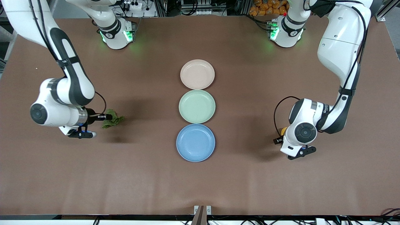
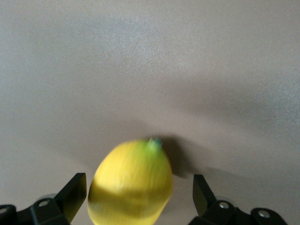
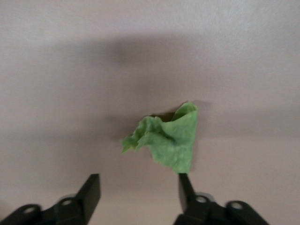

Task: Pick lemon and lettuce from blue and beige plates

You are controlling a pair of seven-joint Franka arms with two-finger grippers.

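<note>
Three plates bare mid-desk (image 1: 200, 187). Lemon (image 2: 131, 180) on desk, left-arm end, between spread left pincer (image 2: 139, 197). Lettuce (image 3: 166, 138) on desk, right-arm end, right pincer (image 3: 139, 192) spread. Risk: lemon rolls when nudged; limp leaf snags finger.

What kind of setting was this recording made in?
Probably a robotics lab: two arm bases fixed to a brown-covered table, three empty plates lined up mid-table, and cabling and aluminium framing along the edge by the bases.
</note>
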